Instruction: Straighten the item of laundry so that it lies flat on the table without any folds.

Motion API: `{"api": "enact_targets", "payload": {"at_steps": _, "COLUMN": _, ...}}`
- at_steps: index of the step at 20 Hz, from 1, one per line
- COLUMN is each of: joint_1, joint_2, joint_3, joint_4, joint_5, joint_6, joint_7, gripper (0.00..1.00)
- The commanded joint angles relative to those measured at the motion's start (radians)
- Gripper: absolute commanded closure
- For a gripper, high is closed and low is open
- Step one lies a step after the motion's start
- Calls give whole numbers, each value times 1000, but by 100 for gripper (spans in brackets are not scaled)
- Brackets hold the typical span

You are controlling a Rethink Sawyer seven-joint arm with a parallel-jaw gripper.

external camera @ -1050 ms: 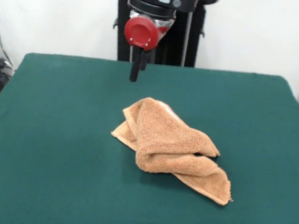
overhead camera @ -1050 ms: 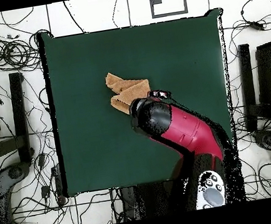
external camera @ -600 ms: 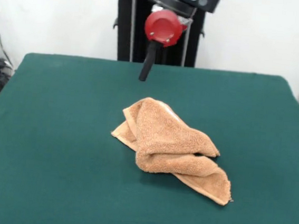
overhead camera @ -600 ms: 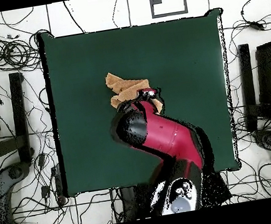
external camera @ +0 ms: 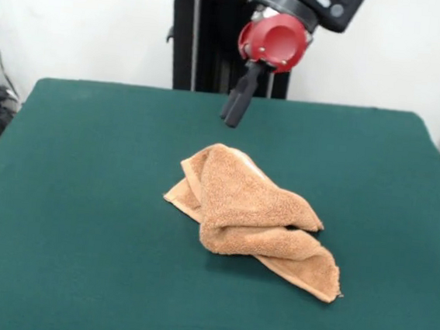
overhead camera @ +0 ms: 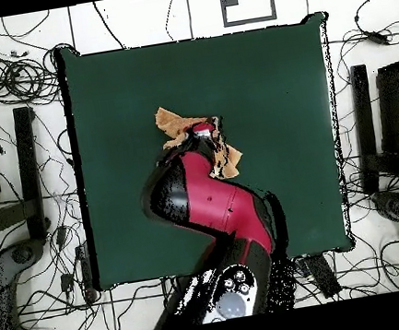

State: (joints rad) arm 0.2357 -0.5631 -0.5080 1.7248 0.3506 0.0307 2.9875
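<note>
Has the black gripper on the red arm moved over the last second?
Yes. In the front view the gripper has swung to the picture's right against the black pedestal, tilting over the crumpled tan-orange terry towel, which has not shifted.

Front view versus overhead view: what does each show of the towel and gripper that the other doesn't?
Front only: the towel's bunched shape, one fold rolled over another, and the gripper hanging above the towel, touching nothing. Overhead only: the whole table outline, the cables around it, and the arm covering part of the towel. Both: the towel lies crumpled near mid-table, not flat.
</note>
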Motion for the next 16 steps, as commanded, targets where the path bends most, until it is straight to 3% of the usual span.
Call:
{"api": "enact_targets", "payload": {"at_steps": 1, "joint_1": -190, "joint_2": -30, "joint_3": 322, "joint_4": 175, "joint_5": -109, "joint_6": -59, "joint_7": 30, "gripper": 0}}
{"api": "enact_targets", "payload": {"at_steps": 4, "joint_1": -119, "joint_2": -1, "joint_3": 225, "joint_4": 125, "joint_5": -117, "joint_6": 8, "joint_7": -11, "gripper": 0}}
{"api": "enact_targets", "payload": {"at_steps": 7, "joint_1": -135, "joint_2": -9, "joint_3": 229, "joint_4": 108, "joint_5": -137, "joint_6": 84, "joint_7": -33, "gripper": 0}}
{"api": "enact_targets", "payload": {"at_steps": 11, "joint_1": -174, "joint_2": -37, "joint_3": 277, "joint_4": 127, "joint_5": -162, "joint_6": 79, "joint_7": -18, "gripper": 0}}
{"api": "enact_targets", "payload": {"at_steps": 16, "joint_1": -59, "joint_2": -30, "joint_3": 183, "joint_4": 85, "joint_5": -126, "joint_6": 181, "joint_7": 37, "gripper": 0}}
